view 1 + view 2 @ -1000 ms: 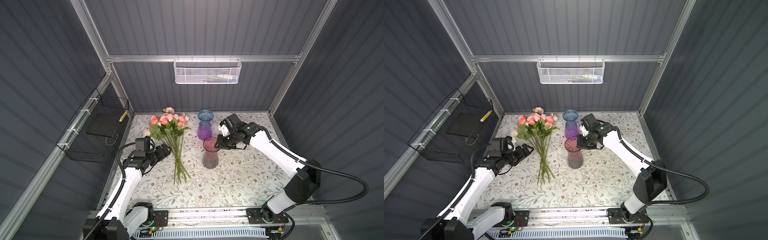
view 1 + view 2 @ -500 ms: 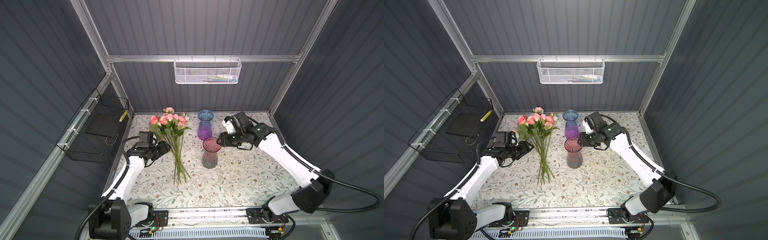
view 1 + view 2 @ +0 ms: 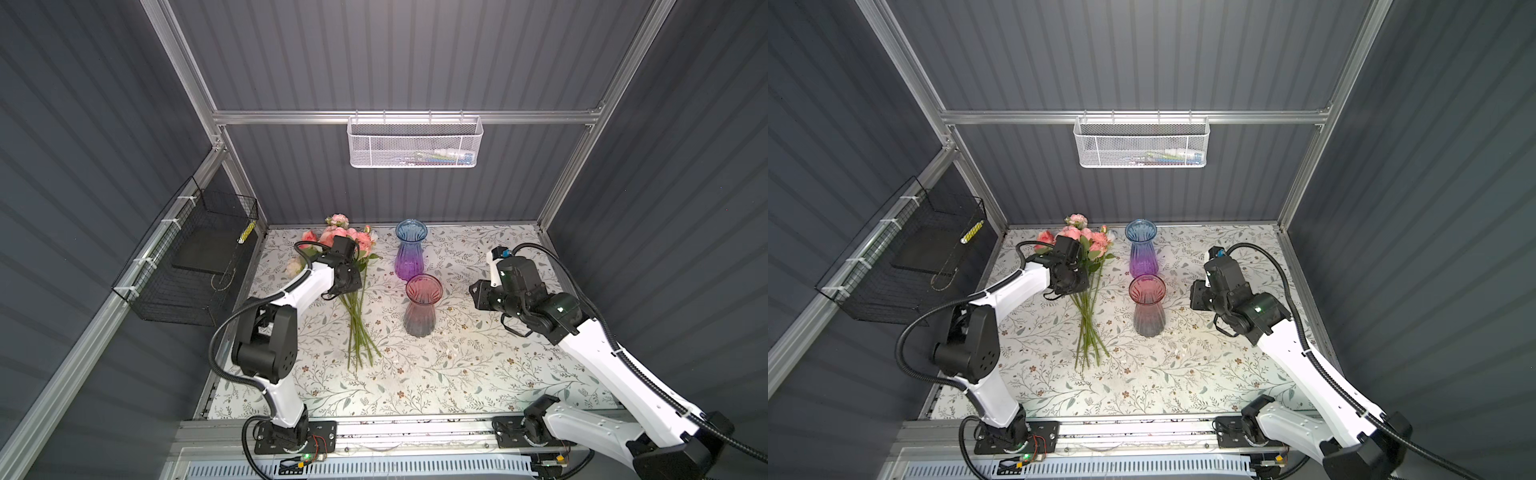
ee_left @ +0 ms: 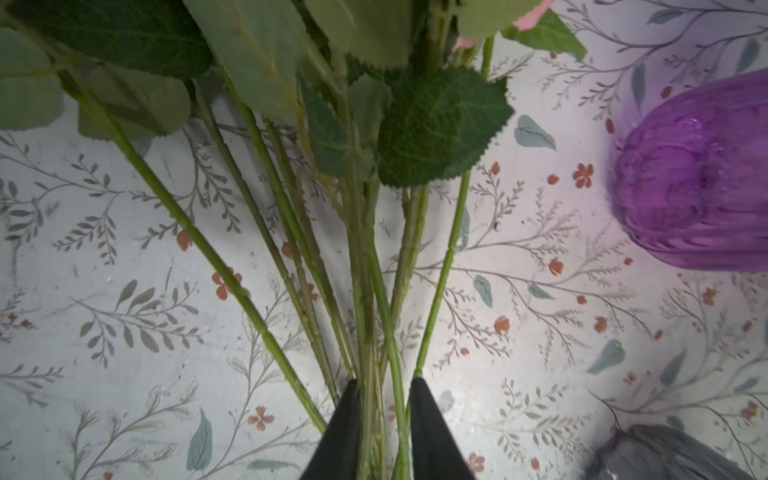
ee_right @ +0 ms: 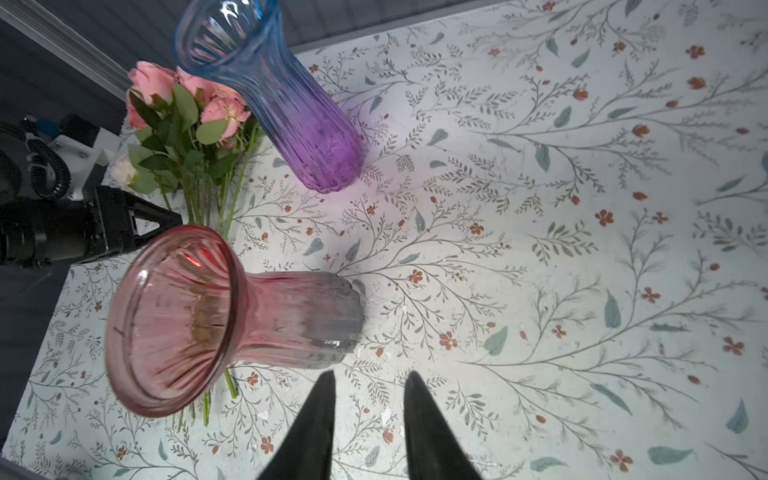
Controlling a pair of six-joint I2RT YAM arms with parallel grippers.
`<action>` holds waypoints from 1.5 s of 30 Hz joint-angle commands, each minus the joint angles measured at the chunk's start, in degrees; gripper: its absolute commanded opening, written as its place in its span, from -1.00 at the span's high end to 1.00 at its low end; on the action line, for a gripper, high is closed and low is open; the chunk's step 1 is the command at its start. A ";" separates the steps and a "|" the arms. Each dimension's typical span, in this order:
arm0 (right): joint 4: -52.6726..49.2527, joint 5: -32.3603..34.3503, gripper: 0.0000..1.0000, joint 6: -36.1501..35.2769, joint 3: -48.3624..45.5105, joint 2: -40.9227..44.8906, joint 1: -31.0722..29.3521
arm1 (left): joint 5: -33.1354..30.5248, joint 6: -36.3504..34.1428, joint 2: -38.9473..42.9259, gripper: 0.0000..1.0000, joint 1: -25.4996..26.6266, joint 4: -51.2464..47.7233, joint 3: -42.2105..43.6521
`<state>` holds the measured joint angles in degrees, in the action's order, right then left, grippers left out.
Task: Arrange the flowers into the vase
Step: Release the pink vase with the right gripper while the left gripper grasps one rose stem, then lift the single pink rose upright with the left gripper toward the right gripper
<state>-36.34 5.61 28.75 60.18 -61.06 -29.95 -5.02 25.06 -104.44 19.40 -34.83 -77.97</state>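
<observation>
Left gripper (image 4: 384, 380) narrow, closing on flowers (image 4: 436, 129) at mid-stem. Flowers lie on bench (image 3: 478, 374), heads toward back wall, left of pink vase (image 3: 422, 307). Right gripper (image 5: 370, 372) slightly apart, holding nothing, near pink vase. Blue vase (image 3: 409, 253) behind.

We see the flowers (image 3: 356, 320) lying on the table (image 3: 457, 374), heads toward 12 o'clock, stems toward 6. At their 3 o'clock stand two vases: the near vase (image 3: 420, 307) and, at its 12 o'clock, the far vase (image 3: 410, 253). The left end effector (image 4: 384, 380) straddles the stems; the right end effector (image 5: 368, 374) hangs at the near vase's 3 o'clock, apart.
</observation>
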 commanded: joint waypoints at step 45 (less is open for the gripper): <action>14.65 -14.51 0.08 1.19 -7.84 4.70 5.47 | -0.76 -6.27 28.42 1.00 -0.24 1.75 2.01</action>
<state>-26.70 -4.60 29.65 53.98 -58.24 -24.77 -7.35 19.94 -80.14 19.31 -36.60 -79.40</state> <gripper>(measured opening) 0.429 0.060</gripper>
